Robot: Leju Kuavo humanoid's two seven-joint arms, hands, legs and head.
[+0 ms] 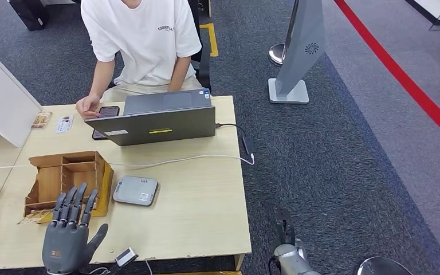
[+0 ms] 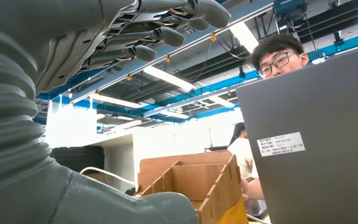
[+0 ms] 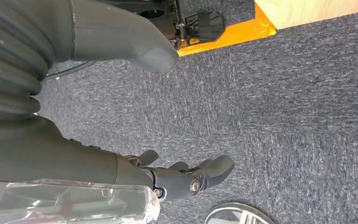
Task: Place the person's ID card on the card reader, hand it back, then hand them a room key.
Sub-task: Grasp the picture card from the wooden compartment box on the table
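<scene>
A light wooden table [image 1: 206, 217] is seen from above. The robot's left hand [image 1: 69, 238] is raised over the table's near edge, at about seven o'clock in the head view, with its fingers [image 1: 74, 203] spread and straight and nothing held. The grey card reader [image 1: 135, 190] lies flat on the table, near the hand at its two o'clock and apart from it. A cardboard organiser [image 1: 69, 177] stands just beyond the fingertips, at twelve o'clock from the hand.

Further back, an open grey laptop [image 1: 157, 123] is placed before a seated person [image 1: 140, 40], whose hand [image 1: 89, 106] rests by a phone [image 1: 107, 112]. Two small cards [image 1: 51, 121] lie at the table's far left; whether either is the ID card cannot be told.

The right hand [image 3: 168, 175] hangs beside the table over grey carpet [image 3: 284, 102], loosely open and empty.
</scene>
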